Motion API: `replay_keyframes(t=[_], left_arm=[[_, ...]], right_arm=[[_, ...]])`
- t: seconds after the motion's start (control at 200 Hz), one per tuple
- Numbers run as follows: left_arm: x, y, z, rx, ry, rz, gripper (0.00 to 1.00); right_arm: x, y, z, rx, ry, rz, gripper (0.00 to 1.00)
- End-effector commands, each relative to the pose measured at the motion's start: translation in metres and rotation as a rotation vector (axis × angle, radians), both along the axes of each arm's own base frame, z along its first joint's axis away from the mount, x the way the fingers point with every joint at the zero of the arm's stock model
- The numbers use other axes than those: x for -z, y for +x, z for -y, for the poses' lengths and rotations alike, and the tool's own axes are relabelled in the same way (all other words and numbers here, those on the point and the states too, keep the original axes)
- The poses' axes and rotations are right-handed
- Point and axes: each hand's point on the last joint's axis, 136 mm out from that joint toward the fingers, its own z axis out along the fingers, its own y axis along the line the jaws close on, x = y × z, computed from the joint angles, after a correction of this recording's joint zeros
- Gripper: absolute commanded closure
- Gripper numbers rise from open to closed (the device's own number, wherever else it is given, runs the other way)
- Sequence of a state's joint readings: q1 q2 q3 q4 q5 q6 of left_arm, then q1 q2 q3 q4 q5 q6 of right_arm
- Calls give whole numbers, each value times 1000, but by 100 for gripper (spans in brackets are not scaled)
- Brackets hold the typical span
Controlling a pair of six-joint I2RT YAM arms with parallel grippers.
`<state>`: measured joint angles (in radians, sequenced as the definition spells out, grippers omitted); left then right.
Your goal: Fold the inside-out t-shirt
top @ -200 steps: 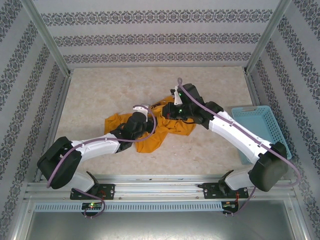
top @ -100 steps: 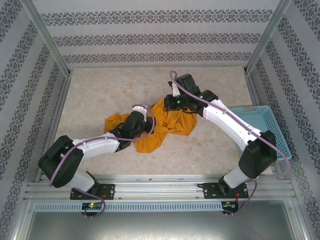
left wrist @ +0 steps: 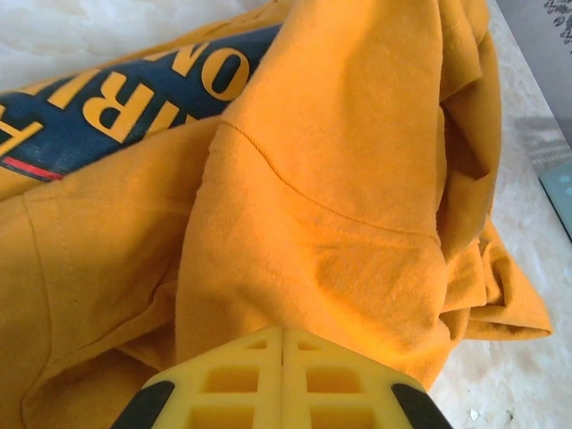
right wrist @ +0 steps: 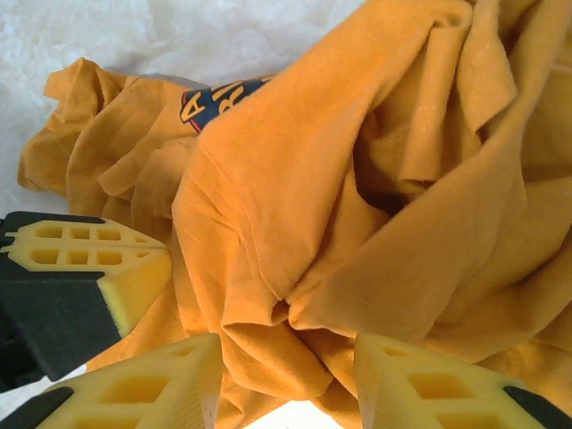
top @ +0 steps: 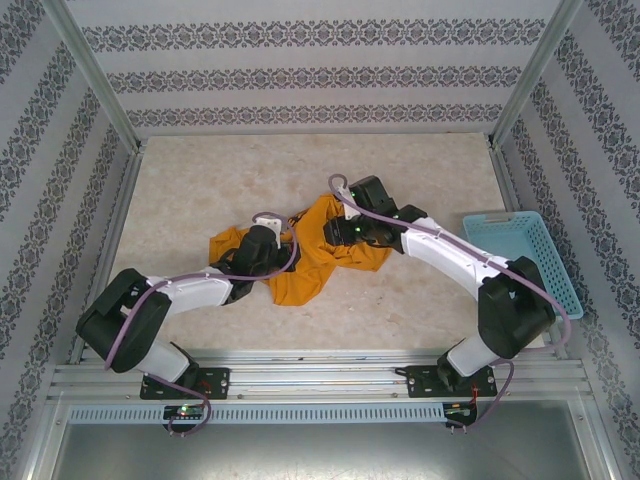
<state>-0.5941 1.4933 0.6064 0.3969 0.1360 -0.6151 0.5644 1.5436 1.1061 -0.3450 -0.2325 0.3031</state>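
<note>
The inside-out t-shirt [top: 322,258] lies crumpled mid-table, mustard-orange, with a dark blue print [left wrist: 134,98] showing among the folds. My left gripper [top: 278,243] sits at the shirt's left side. Its yellow fingers [left wrist: 283,344] are pressed together with nothing between them. My right gripper [top: 336,231] hovers over the shirt's upper middle. In the right wrist view it [right wrist: 286,350] stands open, with bunched folds lying loose between its fingers. The left gripper's finger [right wrist: 89,259] appears just beside it there.
A light-blue plastic basket [top: 525,262] stands at the right edge of the table. Patterned walls and metal posts [top: 95,75] enclose the table. Bare tabletop [top: 230,175] stretches behind the shirt, and more [top: 380,310] lies in front of it.
My right gripper has opened and let go of the cloth, and it has drifted lower. My left gripper closed fully and moved slightly left.
</note>
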Motion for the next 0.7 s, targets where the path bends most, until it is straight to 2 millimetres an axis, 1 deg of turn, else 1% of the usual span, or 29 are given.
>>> replay_keyframes(t=[0.0,0.105,0.14,0.18,0.26,0.29,0.375,0.43,0.53,0.614,0.694], left_arm=[[-6,6,9,22,-41,6,100],[-2,6,12,29,-49,-7,100],[-2,6,12,27,-56,-7,100],[-2,7,13,27,-63,-8,100],[-2,7,14,28,-63,-11,100],[-2,7,14,28,-63,-11,100],[-2,7,14,29,-60,-10,99],[-1,7,14,30,-55,-12,97],[-1,9,14,30,-49,-13,94],[-2,9,15,31,-48,-12,90],[1,10,14,30,-44,-15,87]], right_arm=[[-24,19,1,28,53,110,56],[-32,29,-10,17,82,114,55],[-32,32,-14,14,88,110,55],[-29,36,-19,12,91,95,55],[-16,48,-22,45,74,55,55],[-7,53,-20,72,50,30,56],[9,58,-19,122,17,-31,56],[18,61,-13,171,-6,-58,56],[31,63,9,262,-85,-86,60],[30,60,21,294,-105,-67,62],[32,60,25,310,-106,-66,67]])
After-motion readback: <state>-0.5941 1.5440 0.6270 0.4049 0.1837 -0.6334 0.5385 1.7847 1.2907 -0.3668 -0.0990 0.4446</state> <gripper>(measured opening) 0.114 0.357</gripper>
